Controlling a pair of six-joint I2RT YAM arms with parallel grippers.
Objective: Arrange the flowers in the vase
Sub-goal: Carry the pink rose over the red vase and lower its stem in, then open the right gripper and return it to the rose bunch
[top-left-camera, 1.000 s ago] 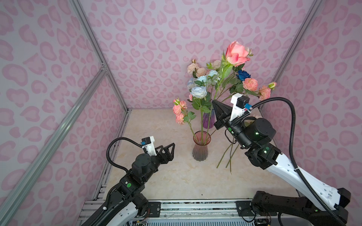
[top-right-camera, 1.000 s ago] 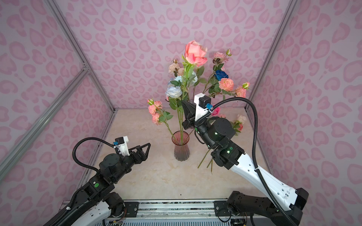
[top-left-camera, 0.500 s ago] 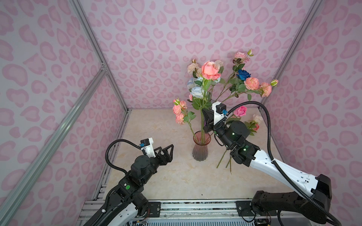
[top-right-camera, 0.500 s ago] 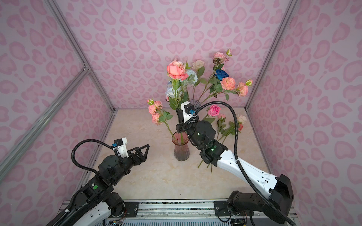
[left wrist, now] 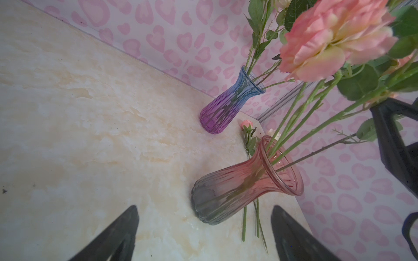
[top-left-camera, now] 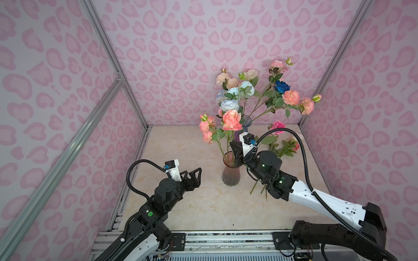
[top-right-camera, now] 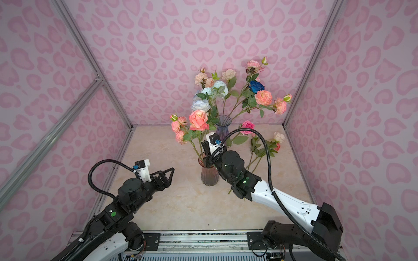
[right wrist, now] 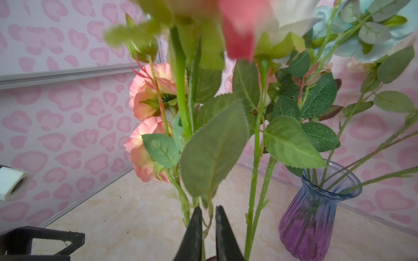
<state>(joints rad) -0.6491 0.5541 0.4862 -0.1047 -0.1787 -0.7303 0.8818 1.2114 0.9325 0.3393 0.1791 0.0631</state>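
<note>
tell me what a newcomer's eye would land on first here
The big peach-pink rose standing in the pink vase mid-table, with the right gripper at its stems. Behind it, a fuller bouquet in the blue-purple vase, one deep blue rose standing out against heart-patterned pink walls.

text: none readable | labels: none | numbers: none | signs: none

Right gripper [top-right-camera: 205, 148] sits just over pink vase [top-right-camera: 209, 178] mouth. Left gripper [top-right-camera: 169, 176], jaws spread, at vase's 9 o'clock.
</note>
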